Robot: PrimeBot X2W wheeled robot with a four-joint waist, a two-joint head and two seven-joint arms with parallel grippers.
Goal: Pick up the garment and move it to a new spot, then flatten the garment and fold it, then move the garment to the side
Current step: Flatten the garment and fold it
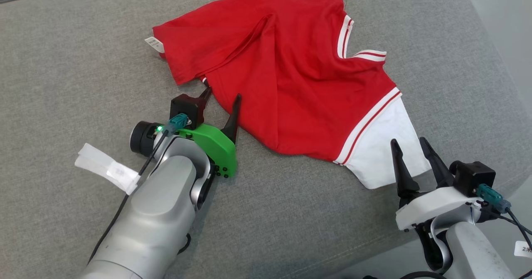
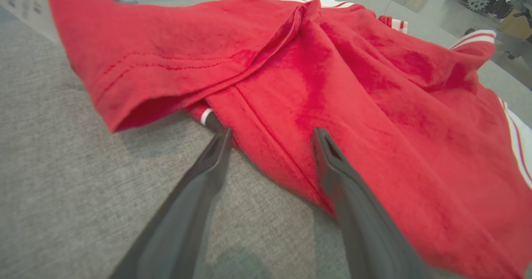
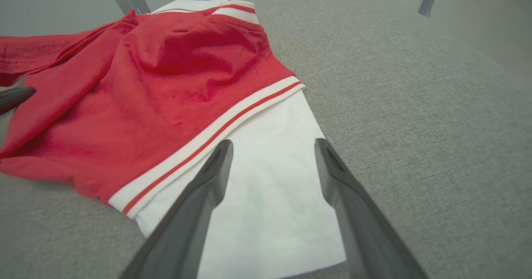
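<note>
**On the grey table (image 1: pixel 83 62), a soft red shirt (image 1: pixel 291 83) lies ready to be picked up**

The shirt lies in the middle and far part of the table, spread out but not flat. A long fold (image 1: pixel 257 38) runs down its middle, and one red flap lies turned over on the left. A white sleeve (image 1: pixel 386 154) sticks out at the near right, and a small paper tag (image 1: pixel 154 44) pokes out at the far left.

The left pincer (image 1: pixel 223 95) is wide open and holds nothing. Its tips are right at the near red edge, one over the cloth and one beside it. The right pincer (image 1: pixel 408 141) is wide open too, with nothing in it, and its tips are at the end of the white sleeve.

The shirt looks thin, light and floppy. It will likely sag and bunch up when lifted, and it will not break. Good places to grab seem to be the red edge on the left and the sleeve end on the right. Each pincer would need to pinch the cloth's edge low, close to the table, or the cloth may slip out.
</note>
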